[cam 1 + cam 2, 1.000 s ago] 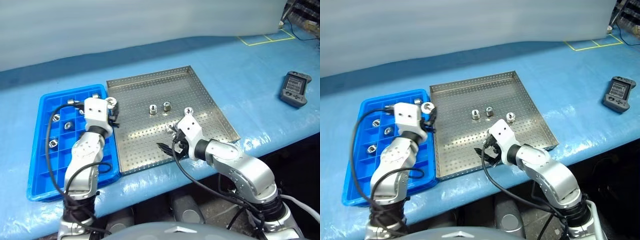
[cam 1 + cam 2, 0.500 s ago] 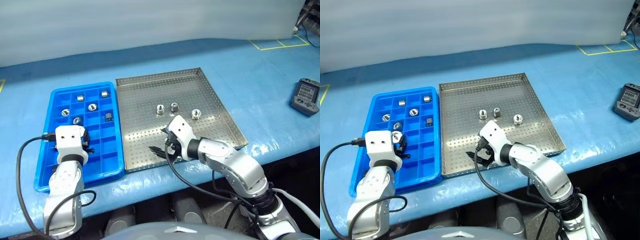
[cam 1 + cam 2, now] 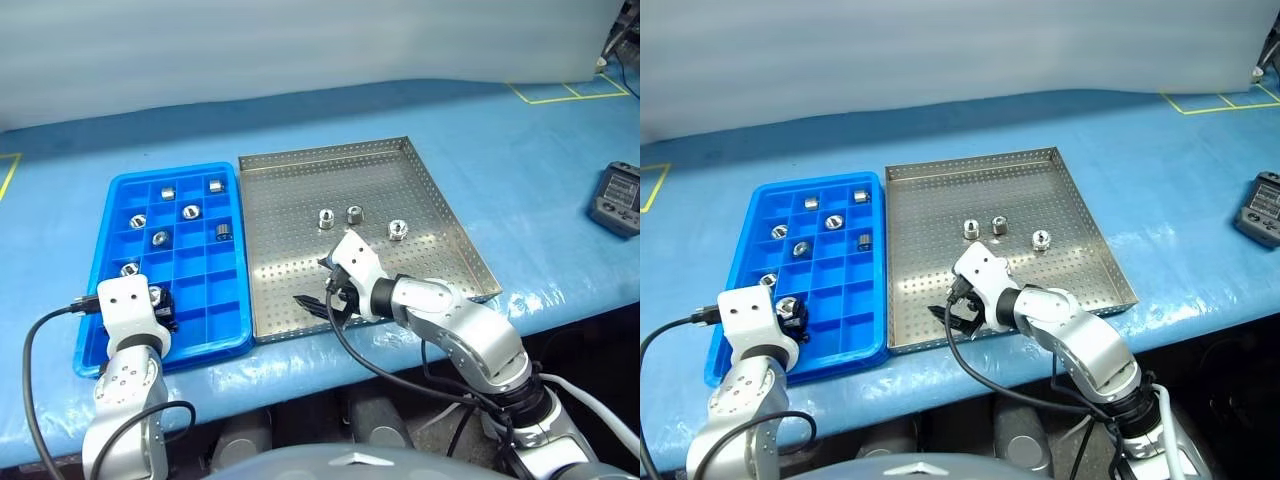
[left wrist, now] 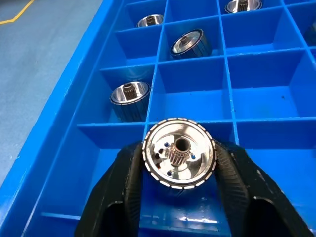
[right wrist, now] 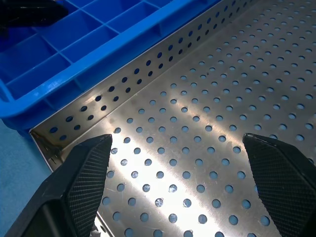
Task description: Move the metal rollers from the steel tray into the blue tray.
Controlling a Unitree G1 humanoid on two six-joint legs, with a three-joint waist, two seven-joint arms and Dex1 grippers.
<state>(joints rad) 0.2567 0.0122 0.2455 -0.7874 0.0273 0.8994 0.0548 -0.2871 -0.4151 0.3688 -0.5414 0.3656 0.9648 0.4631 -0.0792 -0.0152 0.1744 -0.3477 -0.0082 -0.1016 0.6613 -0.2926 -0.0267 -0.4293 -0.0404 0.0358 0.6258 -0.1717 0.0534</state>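
The steel tray [image 3: 420, 160] holds three metal rollers [image 3: 354, 213] in a loose row near its middle. To its left lies the blue tray [image 3: 110, 200], with several rollers [image 3: 190, 211] in its far compartments. My left gripper [image 4: 178, 153] is low over a near compartment, with its fingers [image 4: 129, 182] hugging a shiny roller [image 4: 178, 159] on both sides. My right gripper [image 5: 177, 143] stands open just above the steel tray's perforated floor, close to its near left corner, with nothing between the fingers.
A black handheld device [image 3: 618, 195] lies on the blue table cover at the far right. Yellow tape lines [image 3: 560, 92] mark the back right. The table's front edge runs just past both trays' near rims.
My left arm has drawn back from the far end of the blue tray to its near end and sunk, carrying the roller. The right gripper has moved a little sideways. The camera view has shifted.
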